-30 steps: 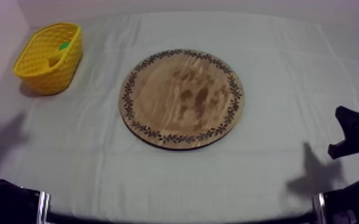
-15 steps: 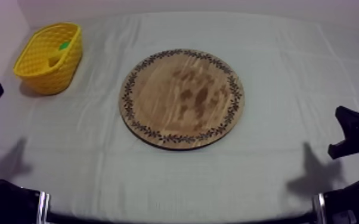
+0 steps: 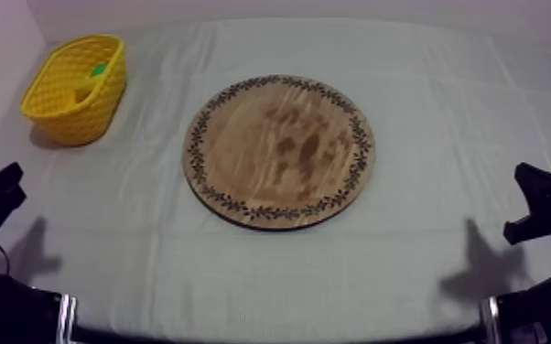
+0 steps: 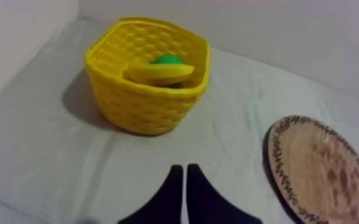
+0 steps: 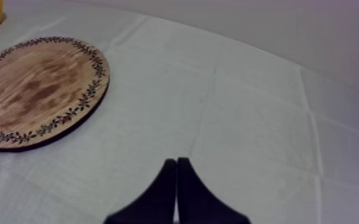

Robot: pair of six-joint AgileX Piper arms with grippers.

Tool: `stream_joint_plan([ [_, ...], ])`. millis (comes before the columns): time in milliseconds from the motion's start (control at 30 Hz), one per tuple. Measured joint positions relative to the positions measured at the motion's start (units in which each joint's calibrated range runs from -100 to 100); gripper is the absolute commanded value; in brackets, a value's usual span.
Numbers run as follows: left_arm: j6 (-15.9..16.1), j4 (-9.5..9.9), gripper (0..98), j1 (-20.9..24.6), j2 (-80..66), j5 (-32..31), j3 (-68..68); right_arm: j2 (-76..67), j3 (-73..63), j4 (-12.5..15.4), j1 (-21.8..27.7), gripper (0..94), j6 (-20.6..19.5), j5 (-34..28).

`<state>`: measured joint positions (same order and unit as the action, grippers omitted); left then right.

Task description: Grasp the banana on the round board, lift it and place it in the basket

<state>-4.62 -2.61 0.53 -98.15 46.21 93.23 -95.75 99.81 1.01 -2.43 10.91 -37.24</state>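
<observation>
The left claw [image 4: 183, 169] has drawn back, fingers pressed together; ahead of it the banana [image 4: 161, 72] lies in the basket [image 4: 146, 106]. The right claw [image 5: 176, 162] is likewise pressed together, empty. Task looks done; only parking remains.

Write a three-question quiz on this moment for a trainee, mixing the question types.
1. True or false: the banana lies inside the yellow basket.
2. What lies on the wooden board? A: a pear. B: a bunch of grapes. C: nothing.
3. Fill in: the left gripper and the right gripper are both ____, holding nothing.
Key: 1 true; 2 C; 3 shut.
</observation>
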Motion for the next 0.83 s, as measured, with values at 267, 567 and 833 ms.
stream_joint_plan([
  [267, 3.18, -0.76, 0.0, 1.51, -1.47, -0.99, 2.40, 0.00, 0.00, 0.00, 0.00, 0.3, 0.02, 0.00],
  [567, -1.91, 0.11, 0.0, 1.58, -1.55, -0.99, 2.55, 0.00, 0.00, 0.00, -0.05, 0.3, 0.02, 0.00],
  [833, -2.15, 0.24, 0.0, 1.58, -1.55, -0.99, 2.60, 0.00, 0.00, 0.00, -0.10, 0.3, 0.02, 0.00],
])
